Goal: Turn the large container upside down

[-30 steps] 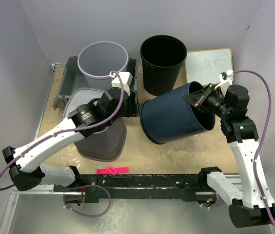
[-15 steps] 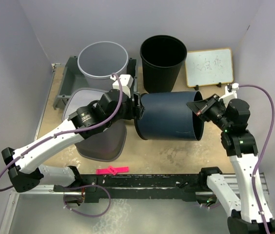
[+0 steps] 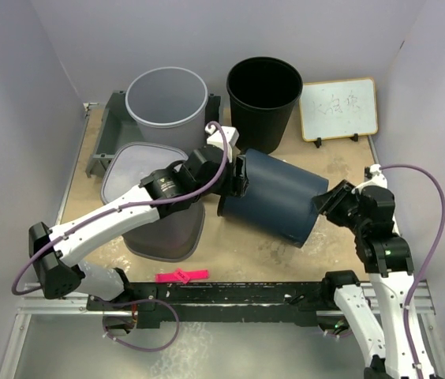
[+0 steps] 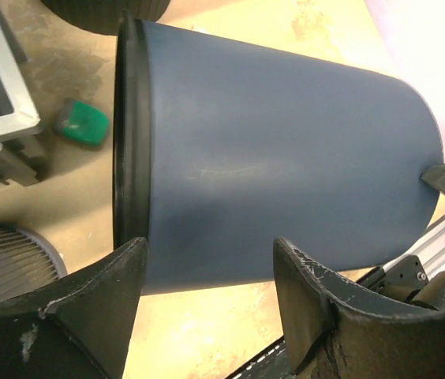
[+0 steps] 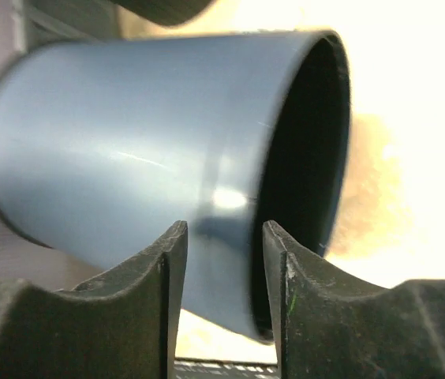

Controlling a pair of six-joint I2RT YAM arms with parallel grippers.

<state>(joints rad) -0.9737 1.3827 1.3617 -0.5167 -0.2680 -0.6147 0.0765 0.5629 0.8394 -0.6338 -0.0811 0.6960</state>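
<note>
Pink clip (image 3: 181, 275) at lower centre of top view, on the near edge of the desk (image 3: 242, 251), beside the rail

Upturned grey bin (image 3: 162, 229) left of centre, under the left arm

Navy bin (image 3: 274, 201) lies on its side at centre, not inverted, its mouth facing lower right

Left end effector (image 4: 209, 260): fingers part open, at the bin's left end, gripping nothing

Right end effector (image 5: 216, 237): at the mouth rim, narrow gap between fingers; cannot tell whether it clamps the rim

Far side: black bin (image 3: 263, 99) upright, grey bucket (image 3: 167, 96) upper left, whiteboard (image 3: 338, 108) upper right
</note>
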